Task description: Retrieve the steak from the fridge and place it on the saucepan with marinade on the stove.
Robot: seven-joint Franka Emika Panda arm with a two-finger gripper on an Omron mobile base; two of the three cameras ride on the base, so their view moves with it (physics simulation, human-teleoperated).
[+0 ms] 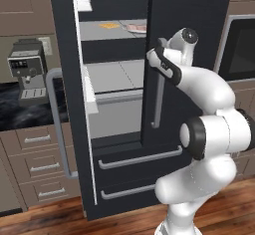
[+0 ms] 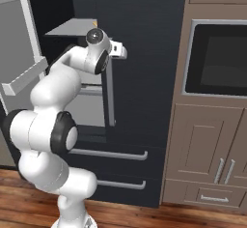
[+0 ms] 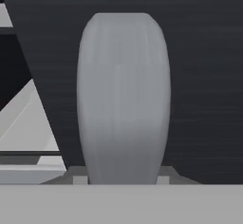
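Robot arm at the half-open fridge

The big black fridge [image 1: 119,129] has its left door open; the right door's grey handle [image 3: 123,99] stands before the gripper [image 2: 120,50], which looks closed around it. The steak [image 1: 136,28] lies on the top shelf beside an orange-yellow piece [image 1: 108,25]. A coffee machine [image 1: 27,69] stands left.

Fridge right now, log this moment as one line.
fridge: left door open, right door closed | fingers: closed on right door handle | steak: on upper shelf, untouched
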